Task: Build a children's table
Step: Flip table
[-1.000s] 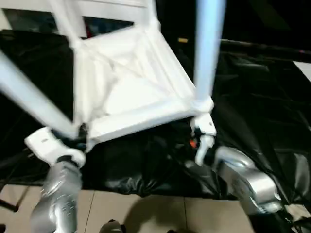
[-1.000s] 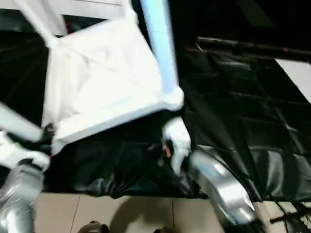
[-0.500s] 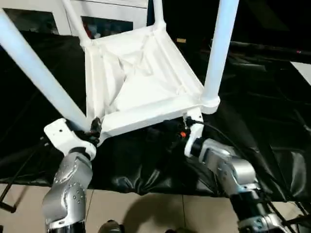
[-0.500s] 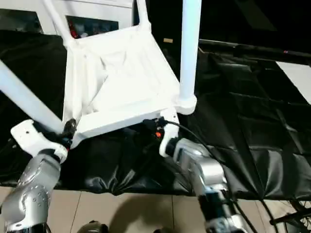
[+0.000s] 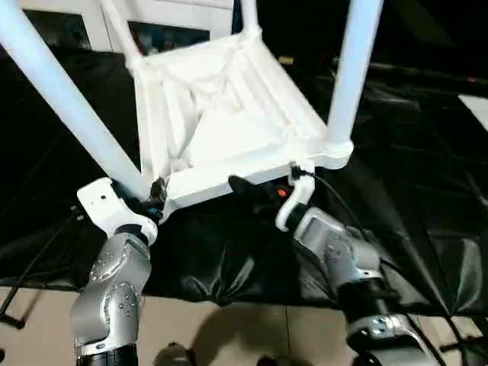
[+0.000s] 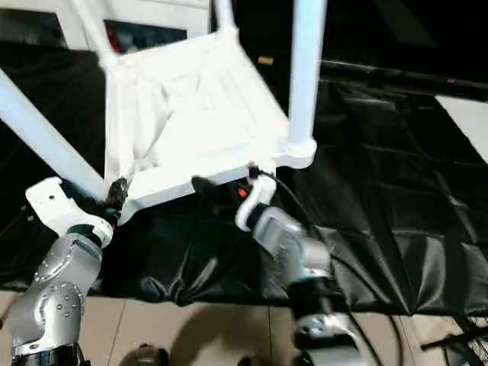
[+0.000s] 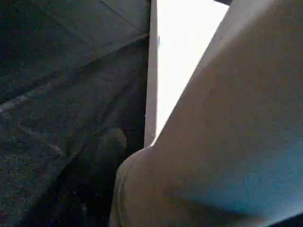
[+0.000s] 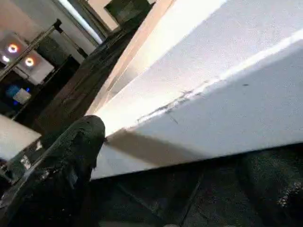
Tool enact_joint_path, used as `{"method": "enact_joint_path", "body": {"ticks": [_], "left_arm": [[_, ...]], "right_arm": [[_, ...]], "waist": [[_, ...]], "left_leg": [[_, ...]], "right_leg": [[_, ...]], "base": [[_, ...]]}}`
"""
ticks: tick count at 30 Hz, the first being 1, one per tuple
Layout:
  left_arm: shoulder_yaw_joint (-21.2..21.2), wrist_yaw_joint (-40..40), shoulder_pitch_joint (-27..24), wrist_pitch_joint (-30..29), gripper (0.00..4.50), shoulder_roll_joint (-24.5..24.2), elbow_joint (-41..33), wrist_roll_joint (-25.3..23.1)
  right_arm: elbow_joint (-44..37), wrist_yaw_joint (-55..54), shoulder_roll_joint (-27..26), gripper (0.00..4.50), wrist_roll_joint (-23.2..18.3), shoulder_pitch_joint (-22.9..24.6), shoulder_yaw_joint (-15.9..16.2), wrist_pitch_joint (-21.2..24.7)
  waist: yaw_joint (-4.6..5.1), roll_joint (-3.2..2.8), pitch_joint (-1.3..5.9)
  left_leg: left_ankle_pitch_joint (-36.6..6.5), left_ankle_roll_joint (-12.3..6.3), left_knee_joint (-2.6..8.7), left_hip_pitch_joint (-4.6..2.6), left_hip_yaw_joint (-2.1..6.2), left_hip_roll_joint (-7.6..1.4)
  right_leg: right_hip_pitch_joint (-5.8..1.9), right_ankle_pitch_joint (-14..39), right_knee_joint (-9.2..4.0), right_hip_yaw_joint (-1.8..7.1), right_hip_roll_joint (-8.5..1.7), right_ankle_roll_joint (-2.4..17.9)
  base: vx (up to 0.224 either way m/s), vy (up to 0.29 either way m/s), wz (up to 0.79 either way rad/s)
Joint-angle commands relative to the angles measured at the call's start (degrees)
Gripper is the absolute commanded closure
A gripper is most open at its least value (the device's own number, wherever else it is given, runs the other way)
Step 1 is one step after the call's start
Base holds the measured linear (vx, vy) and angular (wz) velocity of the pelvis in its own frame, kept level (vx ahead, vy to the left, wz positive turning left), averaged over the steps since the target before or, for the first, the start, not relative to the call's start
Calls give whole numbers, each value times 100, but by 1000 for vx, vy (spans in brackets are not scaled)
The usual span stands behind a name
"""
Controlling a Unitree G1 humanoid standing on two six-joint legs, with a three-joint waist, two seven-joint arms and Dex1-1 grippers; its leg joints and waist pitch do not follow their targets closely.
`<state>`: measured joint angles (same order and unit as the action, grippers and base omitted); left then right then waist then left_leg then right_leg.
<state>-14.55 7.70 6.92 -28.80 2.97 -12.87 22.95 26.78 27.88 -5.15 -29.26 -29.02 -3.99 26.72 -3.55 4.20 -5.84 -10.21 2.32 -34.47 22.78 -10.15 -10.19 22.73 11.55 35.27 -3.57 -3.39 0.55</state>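
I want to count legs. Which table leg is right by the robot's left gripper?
The near-left leg, slanting up from the corner at the left gripper; the other legs stand elsewhere.

A white plastic children's table (image 5: 221, 114) sits upside down and tilted over a black sheet, its ribbed underside facing up toward the camera. The rectangular tabletop (image 5: 229, 145) shows raised diagonal ribs crossing a recessed panel, with a round socket at each corner. Four long white tubular legs stand in those sockets, splaying upward: one leg (image 5: 69, 107) leans toward ten o'clock from the near left corner, another (image 5: 351, 69) rises toward twelve o'clock from the near right corner, and two further legs (image 5: 114, 27) rise from the far corners.
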Motion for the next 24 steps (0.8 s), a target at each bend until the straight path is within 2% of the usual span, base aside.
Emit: {"method": "enact_joint_path", "body": {"ticks": [1,3,4,5,7,8,9,11,13,14,15,16,18,19,21,24], "left_arm": [[275,-107,-85,105,136,684,-536,602],[289,-108,-138,29,136,654,-590,630],[332,-110,-222,-49,136,627,-689,640],[351,-111,-272,-79,136,631,-749,658],[405,-166,-431,-116,136,672,-908,714],[412,-186,-460,-121,136,678,-926,732],[427,-198,-492,-130,136,688,-956,749],[494,-346,-652,-127,136,667,-1006,802],[570,-452,-743,-195,136,599,-1032,809],[634,-537,-799,-242,136,531,-1058,807],[709,-601,-853,-283,136,456,-1067,766],[719,-608,-858,-283,136,446,-1067,761],[968,-754,-936,-238,136,230,-1077,599],[1045,-777,-922,-171,136,199,-1048,511],[1090,-788,-912,-127,136,189,-1030,451],[1182,-757,-823,-10,136,202,-929,287]], "right_arm": [[-40,-99,-79,0,-188,83,-193,-37],[-121,-121,-178,0,-326,114,-298,-54],[-223,-179,-333,0,-567,123,-512,-91],[-263,-253,-428,0,-742,109,-665,-80],[-223,-467,-656,0,-1126,-25,-1052,-141],[-180,-512,-692,0,-1190,-66,-1117,-148],[-142,-563,-724,0,-1259,-110,-1185,-139],[162,-739,-876,0,-1566,-374,-1505,-209],[311,-758,-916,0,-1670,-512,-1617,-259],[383,-763,-925,0,-1717,-586,-1670,-256],[471,-731,-903,0,-1718,-658,-1677,-225],[480,-730,-899,0,-1719,-665,-1674,-218],[620,-648,-826,0,-1765,-759,-1576,40],[607,-618,-826,0,-1857,-755,-1574,205],[610,-610,-821,0,-1946,-760,-1575,309],[524,-520,-813,0,-2084,-702,-1456,517]], "waist": [[19,-81,282],[33,-73,257],[28,-92,204],[40,-83,178],[28,-113,67],[30,-109,62],[34,-128,21],[63,-111,-27],[75,-89,-51],[77,-97,-51],[84,-67,-44],[81,-94,-53],[100,-66,-51],[118,-7,-35],[124,-47,-46],[130,-38,-44]], "left_leg": [[-299,-168,440,-149,126,-342],[-211,-299,432,-136,117,-342],[-267,-309,447,-134,121,-348],[-398,-319,449,-142,112,-356],[-504,-298,480,-162,113,-370],[-528,-273,481,-165,112,-372],[-531,-236,490,-156,116,-360],[-565,-199,496,-153,114,-345],[-589,-206,497,-149,100,-336],[-570,-204,496,-142,106,-337],[-496,-235,493,-140,95,-336],[-388,-248,496,-139,100,-340],[-309,-297,492,-144,93,-340],[-303,-322,492,-140,85,-340],[-303,-337,494,-152,84,-340],[-241,-327,491,-164,76,-349]], "right_leg": [[-210,-313,-288,316,-458,1074],[-209,-540,-270,319,-466,1143],[-188,-488,-282,319,-474,1162],[-186,-409,-284,333,-485,1212],[-146,-231,-311,328,-463,1196],[-152,-184,-310,329,-467,1184],[-144,-101,-320,324,-463,1160],[-153,20,-339,335,-479,1125],[-152,211,-369,341,-489,1083],[-157,238,-361,343,-496,1077],[-164,238,-369,343,-494,1062],[-160,176,-354,338,-492,1055],[-163,117,-344,334,-491,1074],[-179,148,-345,336,-486,1051],[-161,188,-357,341,-490,1014],[-153,96,-354,342,-490,1017]], "base": [[0,0,0],[0,0,0],[0,0,0],[0,0,0],[0,0,0],[0,0,0],[0,0,0],[0,0,0],[0,0,0],[0,0,0],[0,0,0],[0,0,0],[0,0,0],[0,0,0],[0,0,0],[0,0,0]]}}
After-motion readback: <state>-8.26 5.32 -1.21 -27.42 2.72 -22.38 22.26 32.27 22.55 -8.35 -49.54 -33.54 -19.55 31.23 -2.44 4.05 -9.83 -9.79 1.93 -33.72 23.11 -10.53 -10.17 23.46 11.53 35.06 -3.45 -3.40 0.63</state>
